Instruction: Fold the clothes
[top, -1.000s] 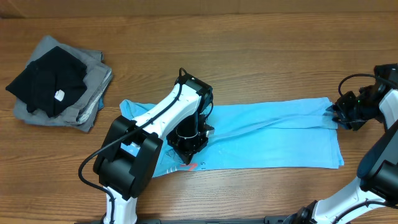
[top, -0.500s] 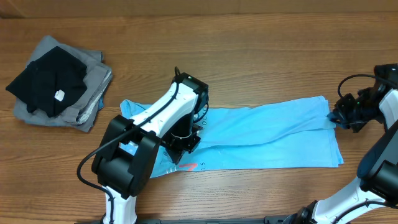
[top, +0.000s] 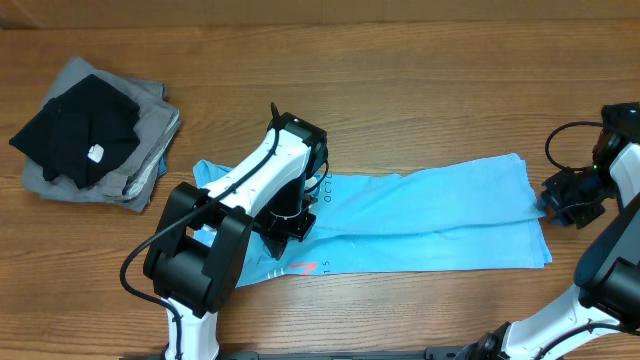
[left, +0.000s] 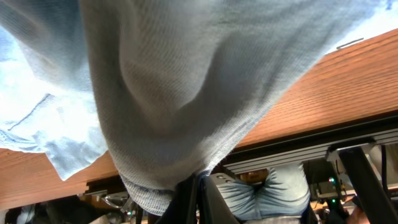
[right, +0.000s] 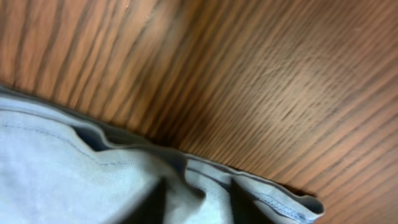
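**Left gripper** (top: 288, 224): jaws clenched on a gathered fold of the sky-blue T-shirt (top: 430, 215). In the left wrist view the cloth drapes down over the fingers.

**T-shirt:** lies as a long band across the near middle of the table (top: 400, 80). Its orange-red lettering (top: 303, 268) is at the near left corner.

**Right gripper** (top: 562, 198): sits at the band's right end, just beside the hem (right: 261, 190). Its jaws are open.

**Stack of black and grey clothes** (top: 90, 135): rests at the far left, close to the T-shirt.

Wooden table (top: 420, 90); blue T-shirt (top: 430, 215); folded pile (top: 92, 135)
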